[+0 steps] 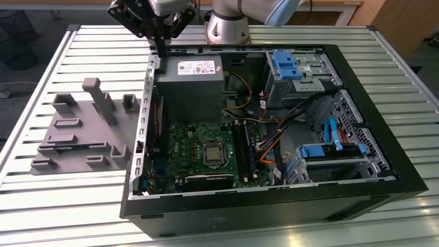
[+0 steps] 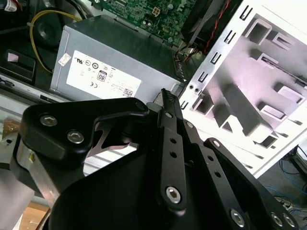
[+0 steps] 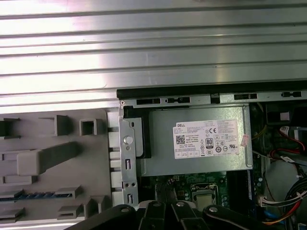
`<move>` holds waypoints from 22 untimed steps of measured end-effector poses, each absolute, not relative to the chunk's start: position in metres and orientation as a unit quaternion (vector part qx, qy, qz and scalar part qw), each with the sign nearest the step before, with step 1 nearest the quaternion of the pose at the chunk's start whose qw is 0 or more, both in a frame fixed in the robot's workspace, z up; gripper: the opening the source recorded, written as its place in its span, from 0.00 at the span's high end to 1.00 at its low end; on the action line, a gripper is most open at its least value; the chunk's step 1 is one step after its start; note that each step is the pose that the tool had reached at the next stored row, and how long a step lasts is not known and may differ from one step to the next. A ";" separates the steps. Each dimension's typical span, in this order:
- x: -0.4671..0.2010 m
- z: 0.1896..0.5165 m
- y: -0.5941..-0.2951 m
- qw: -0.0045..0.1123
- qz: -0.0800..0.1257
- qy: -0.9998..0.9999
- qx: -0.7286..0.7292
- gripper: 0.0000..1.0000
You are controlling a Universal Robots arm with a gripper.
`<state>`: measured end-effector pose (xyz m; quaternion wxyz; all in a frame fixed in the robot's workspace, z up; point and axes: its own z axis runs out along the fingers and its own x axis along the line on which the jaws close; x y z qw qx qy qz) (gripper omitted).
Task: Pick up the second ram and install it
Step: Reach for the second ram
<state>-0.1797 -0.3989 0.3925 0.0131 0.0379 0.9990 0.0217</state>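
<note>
**Gripper (image 1: 162, 54) over the wall of the open computer case (image 1: 274, 203), fingers (image 2: 169, 125) clenched together with nothing between them.**
The fingertips hang just beside the power supply (image 1: 195, 85). The second ram (image 3: 41, 195) sits in a slot of the grey holder (image 1: 82, 126) on the bench (image 1: 61, 195), at the exterior view's left, well apart from the gripper.

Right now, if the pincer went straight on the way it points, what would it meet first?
Probably the silver case wall beside the grey power supply, just under the pincer; depth is unclear.
</note>
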 end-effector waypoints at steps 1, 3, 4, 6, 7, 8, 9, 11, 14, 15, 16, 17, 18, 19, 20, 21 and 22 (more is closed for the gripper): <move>-0.180 0.392 -0.399 0.013 0.022 0.999 0.038 0.89; -0.181 0.392 -0.399 0.013 0.022 0.999 0.038 0.89; -0.182 0.392 -0.399 0.013 0.022 0.999 0.038 0.89; -0.183 0.392 -0.399 0.013 0.022 0.999 0.038 0.89; -0.184 0.392 -0.399 0.013 0.022 0.999 0.038 0.89; -0.184 0.392 -0.399 0.013 0.022 0.999 0.038 0.89; -0.185 0.392 -0.399 0.013 0.022 0.999 0.038 0.89; -0.185 0.392 -0.399 0.013 0.022 0.999 0.038 0.89; -0.186 0.392 -0.399 0.013 0.022 0.999 0.038 0.89; -0.186 0.392 -0.399 0.013 0.022 0.999 0.038 0.89; -0.186 0.392 -0.399 0.013 0.022 0.999 0.038 0.89; -0.187 0.392 -0.399 0.013 0.022 0.999 0.038 0.89; -0.187 0.392 -0.399 0.013 0.022 0.999 0.038 0.89; -0.187 0.392 -0.399 0.013 0.022 0.999 0.038 0.89; -0.188 0.392 -0.399 0.013 0.022 0.999 0.038 0.89; -0.188 0.392 -0.399 0.013 0.022 0.999 0.038 0.89; -0.189 0.392 -0.399 0.013 0.022 0.999 0.038 0.89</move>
